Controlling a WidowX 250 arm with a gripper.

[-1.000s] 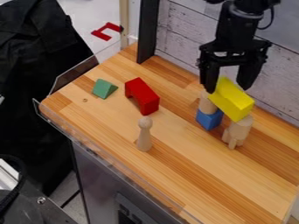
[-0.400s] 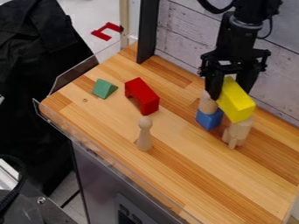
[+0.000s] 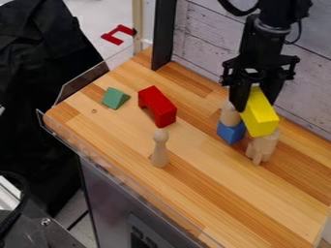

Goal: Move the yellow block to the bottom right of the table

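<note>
Gripper (image 3: 256, 103) was narrow, fingers (image 3: 238, 99) close in on both sides of the yellow block (image 3: 261, 117), so we'd call that gripped. Block was over by the right side of the table (image 3: 213, 181), sitting up at the peg (image 3: 262, 147), with the blue cube (image 3: 231, 132) and its cylinder (image 3: 229, 115) just beside. So honestly we only had the grab done, and couldn't tell if any weight was off the peg. Lifting clear, carrying to the bottom right corner, lowering and letting go were all left for us.
</note>
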